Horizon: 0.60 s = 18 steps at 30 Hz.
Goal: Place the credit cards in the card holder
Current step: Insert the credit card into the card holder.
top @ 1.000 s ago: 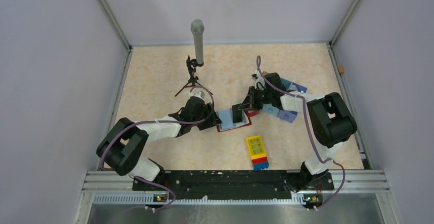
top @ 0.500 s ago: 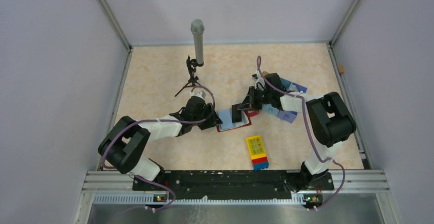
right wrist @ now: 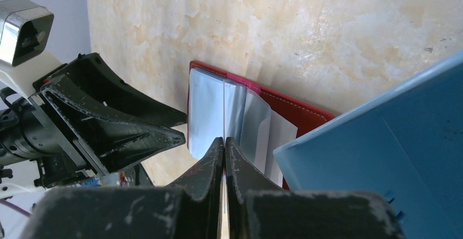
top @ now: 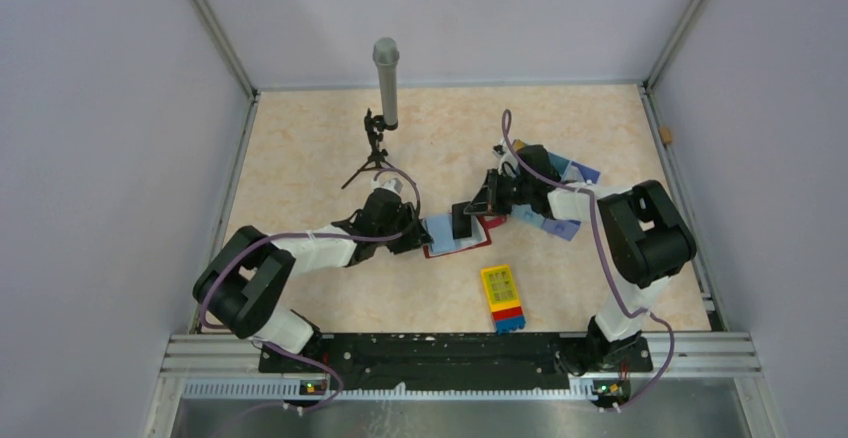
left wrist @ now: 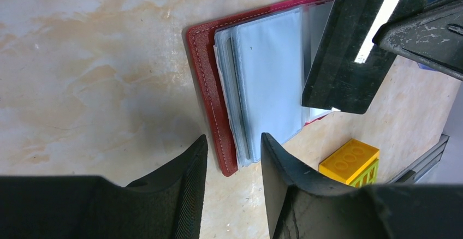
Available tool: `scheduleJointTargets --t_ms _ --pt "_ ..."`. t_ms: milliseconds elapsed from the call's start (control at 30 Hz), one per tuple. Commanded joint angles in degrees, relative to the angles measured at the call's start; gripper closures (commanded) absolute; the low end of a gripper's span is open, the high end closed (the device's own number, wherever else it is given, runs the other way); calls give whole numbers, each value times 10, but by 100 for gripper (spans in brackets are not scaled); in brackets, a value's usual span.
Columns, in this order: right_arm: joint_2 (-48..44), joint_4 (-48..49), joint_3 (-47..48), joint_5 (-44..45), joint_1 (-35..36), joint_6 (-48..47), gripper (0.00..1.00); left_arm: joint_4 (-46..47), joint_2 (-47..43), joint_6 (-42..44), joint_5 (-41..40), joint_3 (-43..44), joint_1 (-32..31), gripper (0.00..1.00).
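The right gripper (right wrist: 224,141) is pinched shut on a dark credit card (left wrist: 349,59), which is held edge-up with its long axis slanted down over the card holder (left wrist: 203,81). The holder is laid open, flat on the table (left wrist: 82,59). The left gripper (left wrist: 232,149) is narrowly parted at the holder's corner, and contact cannot be told.

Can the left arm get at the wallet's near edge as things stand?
Probably yes: the left end effector stands open right at the red edge of the wallet; the black card in the right end effector hangs farther along.
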Motion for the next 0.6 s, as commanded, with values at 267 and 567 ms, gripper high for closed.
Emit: scheduleJointTargets --t_ms 267,567 --pt "25 -63 -1 28 23 -27 100 -13 13 13 -19 17 1 62" --pt "13 -88 7 65 44 -33 100 -29 -3 18 -39 15 2 64"
